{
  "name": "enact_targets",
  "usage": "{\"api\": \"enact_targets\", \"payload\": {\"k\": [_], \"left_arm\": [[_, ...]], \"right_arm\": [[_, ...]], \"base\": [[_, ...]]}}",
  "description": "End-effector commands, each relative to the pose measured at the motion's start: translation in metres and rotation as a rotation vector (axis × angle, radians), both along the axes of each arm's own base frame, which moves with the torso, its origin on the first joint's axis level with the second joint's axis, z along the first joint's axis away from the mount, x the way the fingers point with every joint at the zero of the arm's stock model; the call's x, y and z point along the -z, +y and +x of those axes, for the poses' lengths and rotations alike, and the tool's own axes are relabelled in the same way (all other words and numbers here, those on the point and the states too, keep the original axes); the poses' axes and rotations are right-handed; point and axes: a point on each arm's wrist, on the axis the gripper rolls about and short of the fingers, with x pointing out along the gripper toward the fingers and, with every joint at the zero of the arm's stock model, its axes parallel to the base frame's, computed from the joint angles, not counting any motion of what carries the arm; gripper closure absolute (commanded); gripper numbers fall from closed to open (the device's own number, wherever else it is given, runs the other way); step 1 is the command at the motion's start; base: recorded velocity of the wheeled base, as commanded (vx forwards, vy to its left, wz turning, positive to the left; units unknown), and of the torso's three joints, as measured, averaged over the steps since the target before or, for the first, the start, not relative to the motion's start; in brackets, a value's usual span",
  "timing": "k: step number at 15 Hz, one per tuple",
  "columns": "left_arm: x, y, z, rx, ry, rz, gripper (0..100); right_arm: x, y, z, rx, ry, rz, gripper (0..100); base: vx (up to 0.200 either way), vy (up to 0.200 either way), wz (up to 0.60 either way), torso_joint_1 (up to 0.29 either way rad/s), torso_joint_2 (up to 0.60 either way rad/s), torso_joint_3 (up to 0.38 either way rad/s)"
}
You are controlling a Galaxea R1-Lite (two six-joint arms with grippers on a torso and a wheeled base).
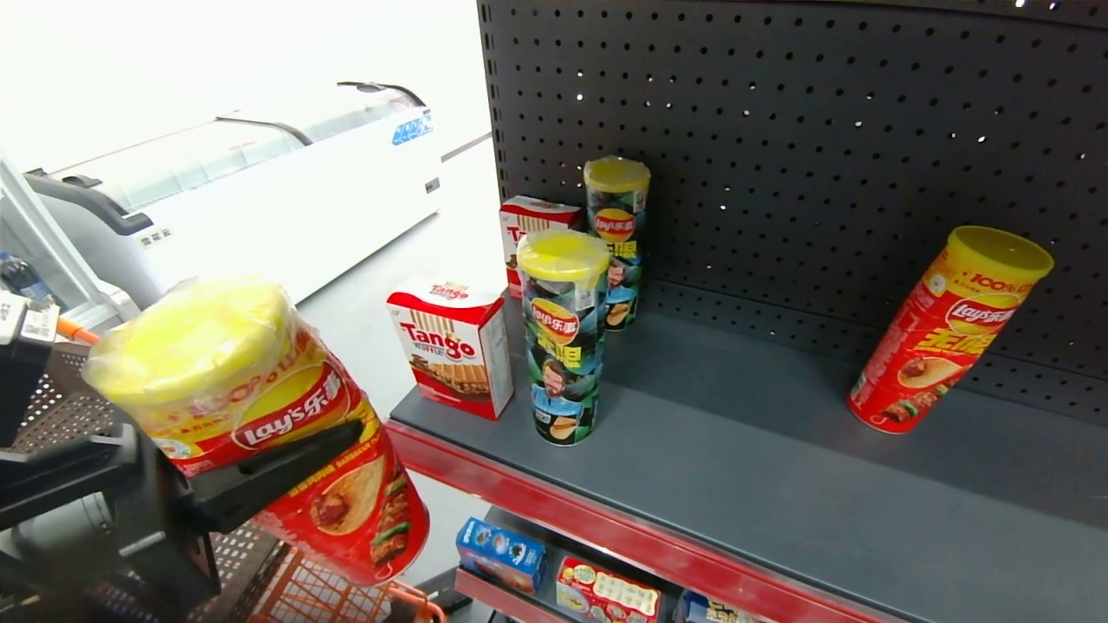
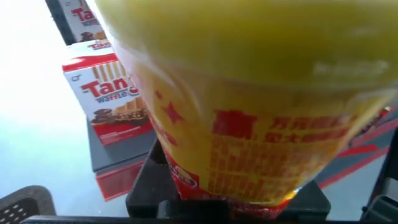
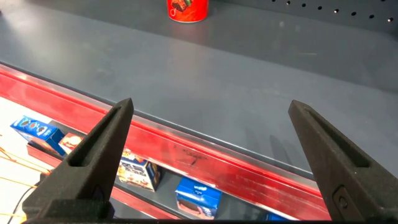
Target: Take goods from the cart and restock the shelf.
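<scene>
My left gripper (image 1: 260, 467) is shut on a red chip can with a yellow lid (image 1: 268, 415), held tilted in the air left of the shelf, above the cart. The same chip can (image 2: 261, 124) looms close in the left wrist view. A matching red chip can (image 1: 948, 329) stands in front of the pegboard at the right of the grey shelf (image 1: 779, 484); its base (image 3: 187, 9) shows far off in the right wrist view. My right gripper (image 3: 217, 162) is open, hovering in front of the shelf's red front edge (image 3: 205, 155), nothing between its fingers.
Two blue chip cans (image 1: 563, 337) (image 1: 616, 238) and two red-white wafer boxes (image 1: 454, 346) (image 1: 532, 229) stand at the shelf's left end. Small boxes (image 1: 502, 554) sit on the lower shelf. The orange cart mesh (image 1: 320, 597) lies below my left arm. A white freezer (image 1: 260, 199) stands behind.
</scene>
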Motion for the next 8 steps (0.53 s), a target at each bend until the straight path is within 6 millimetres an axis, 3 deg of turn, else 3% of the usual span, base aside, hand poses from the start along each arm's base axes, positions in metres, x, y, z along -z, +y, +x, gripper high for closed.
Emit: {"api": "enact_targets", "payload": {"k": [1, 4, 8], "left_arm": [[0.0001, -0.0005, -0.0003, 0.015, 0.001, 0.001, 100], [0.0033, -0.0016, -0.0022, 0.079, 0.012, 0.004, 100], [0.0035, -0.0017, -0.0012, 0.082, 0.015, 0.005, 100]], "right_arm": [[0.0, 0.0, 0.0001, -0.002, 0.002, 0.0, 0], [-0.0001, 0.0, 0.0001, 0.0, 0.001, 0.0, 0], [-0.0001, 0.0, 0.0001, -0.002, 0.001, -0.002, 0]], "base": [[0.0, 0.0, 0.0, 0.0, 0.0, 0.0], [0.0, 0.0, 0.0, 0.0, 0.0, 0.0], [0.0, 0.0, -0.6, -0.001, 0.0, 0.001]]}}
